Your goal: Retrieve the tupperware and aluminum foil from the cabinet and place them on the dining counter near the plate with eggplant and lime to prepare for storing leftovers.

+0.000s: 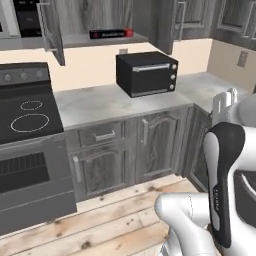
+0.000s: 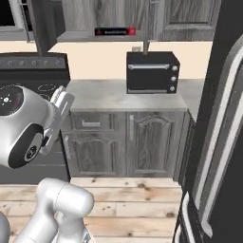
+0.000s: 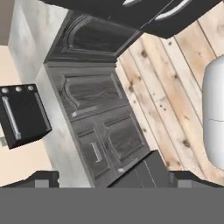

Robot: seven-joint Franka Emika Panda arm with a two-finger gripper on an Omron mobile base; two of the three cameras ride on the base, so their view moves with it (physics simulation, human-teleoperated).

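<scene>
Where shelved, aluminum foil (image 1: 111,34) black, red-ended.

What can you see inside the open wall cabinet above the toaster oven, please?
The aluminum foil lies on the cabinet shelf. The deeper interior is hidden from this low angle, so the tupperware cannot be confirmed.

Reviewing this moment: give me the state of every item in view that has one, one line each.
cabinet: door swung open.
aluminum foil: lying flat on the cabinet shelf, untouched.
toaster oven: door shut, standing on the counter.
lower cabinet doors: shut.
drawer: shut.
stove: oven door shut, nothing on the burners.
gripper: open, holding nothing.
</scene>
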